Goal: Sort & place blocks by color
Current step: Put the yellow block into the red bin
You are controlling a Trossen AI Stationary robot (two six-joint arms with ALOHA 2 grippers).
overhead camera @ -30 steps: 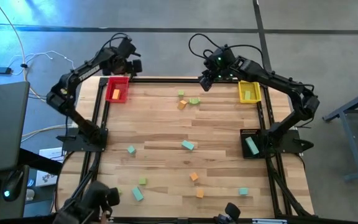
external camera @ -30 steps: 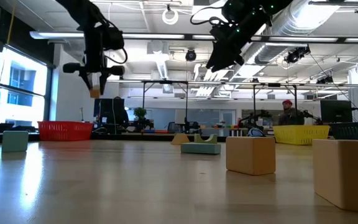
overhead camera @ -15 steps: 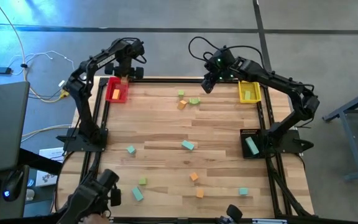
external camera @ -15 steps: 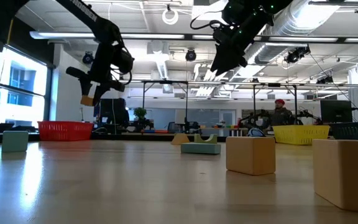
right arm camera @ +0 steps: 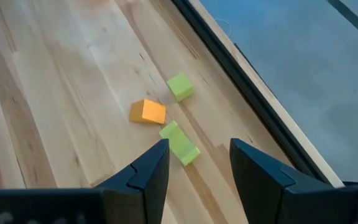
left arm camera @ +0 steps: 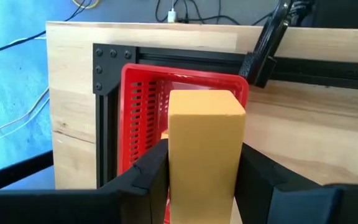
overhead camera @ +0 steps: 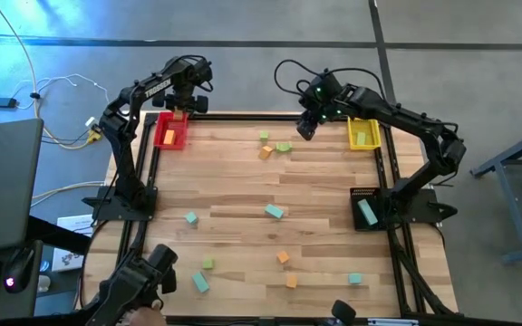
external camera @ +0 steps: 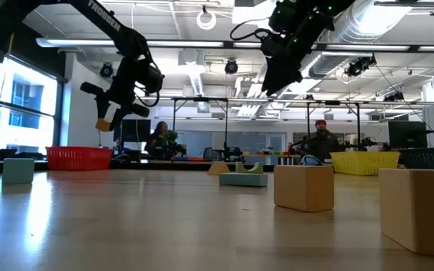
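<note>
The left gripper clamps an orange bar upright between its fingers, above the red tray; the right gripper hangs parted and empty over three blocks.

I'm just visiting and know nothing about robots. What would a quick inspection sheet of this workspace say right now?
Surface: wooden table in a dark frame.
Job's things: red tray holds an orange block; yellow tray holds a green one; black tray holds a teal one. Loose blocks in orange, green and teal lie scattered.
Clutter: nothing seen.
Grippers: left gripper holds an orange block above the red tray; right gripper open, above three blocks at the far edge.
Cables: white cables on the floor to the left.
Surroundings: two people far behind the table.
</note>
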